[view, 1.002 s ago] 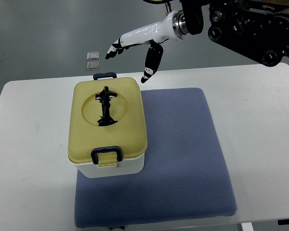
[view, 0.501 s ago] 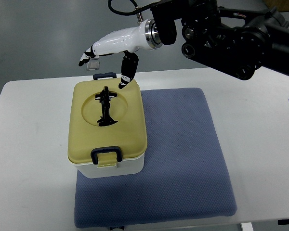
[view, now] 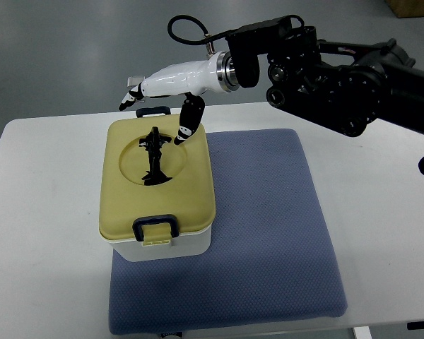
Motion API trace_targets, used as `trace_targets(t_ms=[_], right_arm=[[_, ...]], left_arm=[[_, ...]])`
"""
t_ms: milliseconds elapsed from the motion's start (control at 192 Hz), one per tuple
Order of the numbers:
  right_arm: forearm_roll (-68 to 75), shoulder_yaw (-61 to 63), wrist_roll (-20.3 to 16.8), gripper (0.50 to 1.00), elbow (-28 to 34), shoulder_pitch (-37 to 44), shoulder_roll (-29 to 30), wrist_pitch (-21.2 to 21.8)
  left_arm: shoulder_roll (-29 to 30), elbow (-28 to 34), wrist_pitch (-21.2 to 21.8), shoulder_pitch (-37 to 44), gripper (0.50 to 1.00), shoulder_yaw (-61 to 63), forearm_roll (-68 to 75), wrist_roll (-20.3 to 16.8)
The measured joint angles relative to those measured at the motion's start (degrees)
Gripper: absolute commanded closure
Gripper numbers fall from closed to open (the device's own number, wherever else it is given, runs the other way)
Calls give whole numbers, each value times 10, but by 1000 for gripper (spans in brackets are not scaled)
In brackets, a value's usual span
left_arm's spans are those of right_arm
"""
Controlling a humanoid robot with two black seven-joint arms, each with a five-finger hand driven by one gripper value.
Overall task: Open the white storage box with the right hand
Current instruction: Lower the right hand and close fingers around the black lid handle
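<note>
box [view: 171, 247] white, lid [view: 187, 194] yellow, latches [view: 155, 226] navy; mat [view: 268, 233] blue, dotted weave; table [view: 381, 212] white.

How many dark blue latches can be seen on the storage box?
2: one latch on the near front edge of the yellow lid, one at the far edge, below the right hand. The other sides are not fully visible.

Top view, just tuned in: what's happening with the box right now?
The right hand is reaching in over the far end of the storage box, fingers spread and holding nothing. The yellow lid is shut, with both blue latches down. The box sits on the blue mat. The left arm isn't in view.
</note>
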Motion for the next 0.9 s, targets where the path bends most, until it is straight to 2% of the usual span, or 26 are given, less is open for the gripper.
trace_targets(t_ms=[548, 825, 898], right_arm=[[9, 4, 18, 607, 19, -29, 4, -32], [9, 1, 25, 765, 19, -34, 6, -50], [8, 0, 26, 824, 19, -37, 6, -53]], left_arm=[[0, 2, 0, 0, 500, 0, 0, 0], [0, 2, 0, 0, 500, 0, 0, 0], [0, 2, 0, 0, 500, 0, 0, 0]])
